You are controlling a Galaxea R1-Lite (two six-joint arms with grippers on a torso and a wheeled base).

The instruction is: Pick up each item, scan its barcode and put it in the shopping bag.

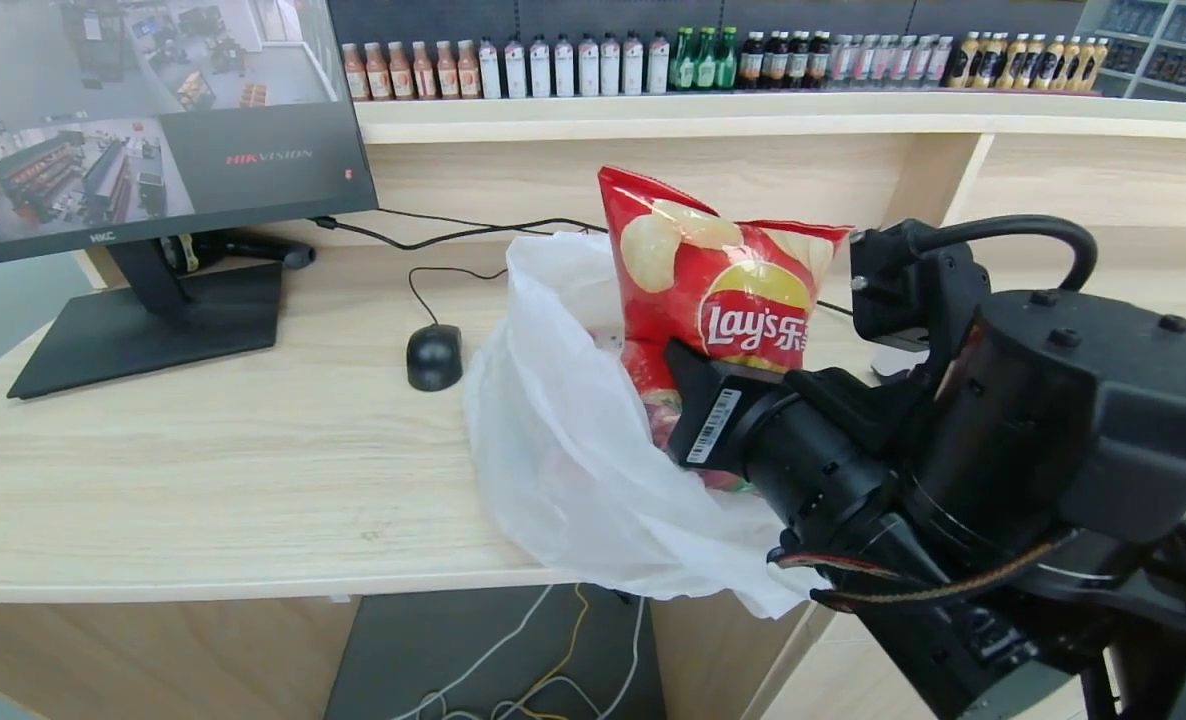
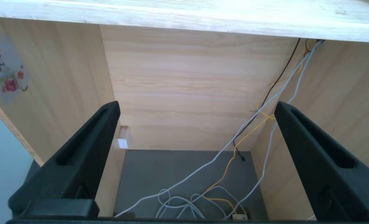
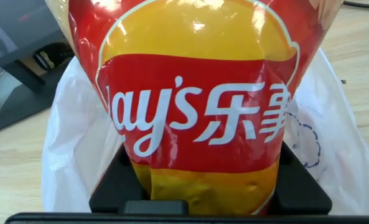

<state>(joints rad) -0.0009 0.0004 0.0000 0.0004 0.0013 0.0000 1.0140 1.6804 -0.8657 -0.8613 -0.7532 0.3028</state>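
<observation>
Right claw (image 3: 206,190) clamped on the lower end of the chip bag (image 1: 723,290), whose long axis stands upright above the jaws. The shopping bag (image 1: 563,440) opens just below and around the claw. Left claw (image 2: 196,115), jaws apart and empty, hangs under the counter (image 1: 253,480), so the right arm is the nearer.

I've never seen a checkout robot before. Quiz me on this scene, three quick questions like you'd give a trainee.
1. True or false: the right gripper is shut on the chip bag.
2. Where is the chip bag's lower end? A) flat on the counter B) inside the white shopping bag C) in the left gripper
3. Fill in: the left gripper, facing the space under the counter, has its fingers ____.
Key: 1 true; 2 B; 3 open.
</observation>
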